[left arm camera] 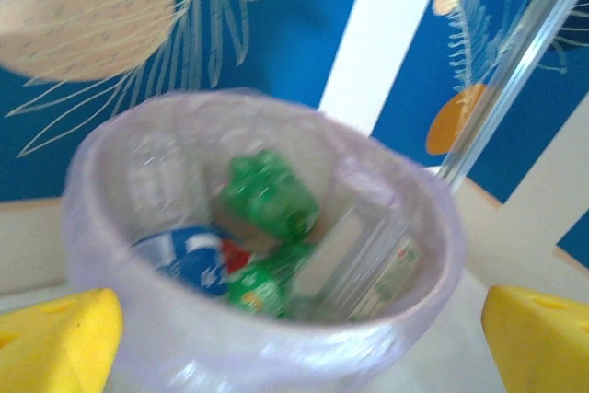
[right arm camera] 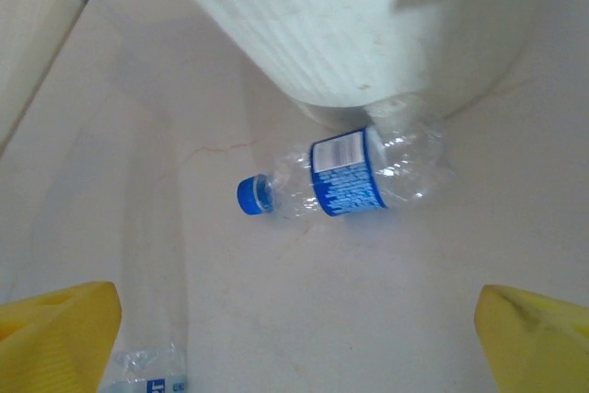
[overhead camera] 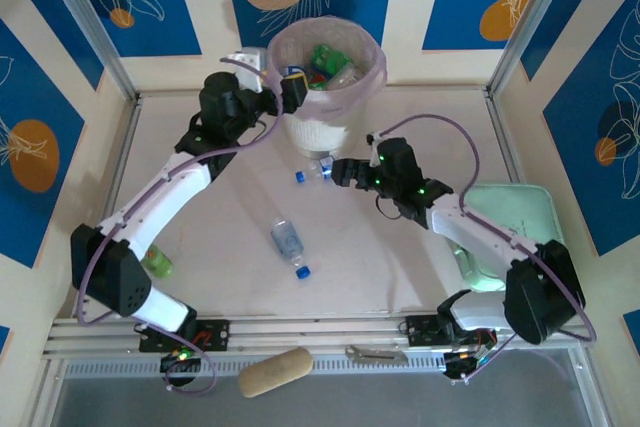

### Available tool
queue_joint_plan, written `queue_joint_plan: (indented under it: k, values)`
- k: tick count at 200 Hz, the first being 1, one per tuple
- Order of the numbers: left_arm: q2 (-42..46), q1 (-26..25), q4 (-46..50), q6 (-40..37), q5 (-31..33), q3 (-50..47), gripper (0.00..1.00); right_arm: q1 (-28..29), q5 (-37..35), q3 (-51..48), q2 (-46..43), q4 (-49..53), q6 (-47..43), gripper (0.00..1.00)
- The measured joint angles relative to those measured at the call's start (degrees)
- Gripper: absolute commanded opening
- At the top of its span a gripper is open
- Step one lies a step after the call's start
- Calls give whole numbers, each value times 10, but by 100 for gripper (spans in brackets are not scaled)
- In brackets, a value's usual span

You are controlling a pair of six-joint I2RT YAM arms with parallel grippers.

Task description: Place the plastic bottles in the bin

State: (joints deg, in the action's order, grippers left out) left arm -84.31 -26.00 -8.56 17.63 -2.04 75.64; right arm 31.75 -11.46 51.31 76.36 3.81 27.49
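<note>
Your left hand (overhead camera: pixel 292 85) hung at the left rim of the bin (overhead camera: pixel 315 132) in the upper middle of the overhead frame. Its yellow fingers (left arm camera: pixel 55 338) stood wide apart with nothing between them. From its wrist camera you looked down into the pink bag, where several bottles already lay: green ones (left arm camera: pixel 271 195), a blue-labelled one (left arm camera: pixel 198 260) and some clear ones.

Your right hand (overhead camera: pixel 330 169) sat just below the bin in the overhead frame. Its fingers were also spread and gripped nothing. They pointed at a clear bottle with a blue label and cap (right arm camera: pixel 354 172), which lay on its side on the bench (overhead camera: pixel 380 277) right at the foot of the bin, cap toward the left of the wrist frame. A second clear bottle (overhead camera: pixel 289 244) lay near the middle of the overhead frame. A green bottle (overhead camera: pixel 157 263) lay at lower left, close beside your left arm.

I judged the task well along but unfinished, with at least three bottles left on the bench. The step in hand looked like the right hand's approach to the bottle by the bin. The next move called for lowering that hand until its fingers straddled the body of the bottle, then closing gently, since thin plastic can roll or squirt away. The bin wall stood very close, so there was little room on that side. Your left hand was free to go for the green bottle.
</note>
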Motion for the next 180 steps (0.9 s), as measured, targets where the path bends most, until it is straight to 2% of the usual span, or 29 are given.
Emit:
queue_joint_plan:
  k: [33,108,145,180]
  values:
    - [59,14,-3,6,39,-99,100,22,24,87,89,31,-93,99]
    - [197,66,-2,92,92,-322,100,70,64,318,320,160,-269,100]
    - [250,78,19,134,109,-408,100,78,56,404,398,208,-333,100]
    - [264,80,22,169,113,-451,100,80,32,468,452,238,-377,99]
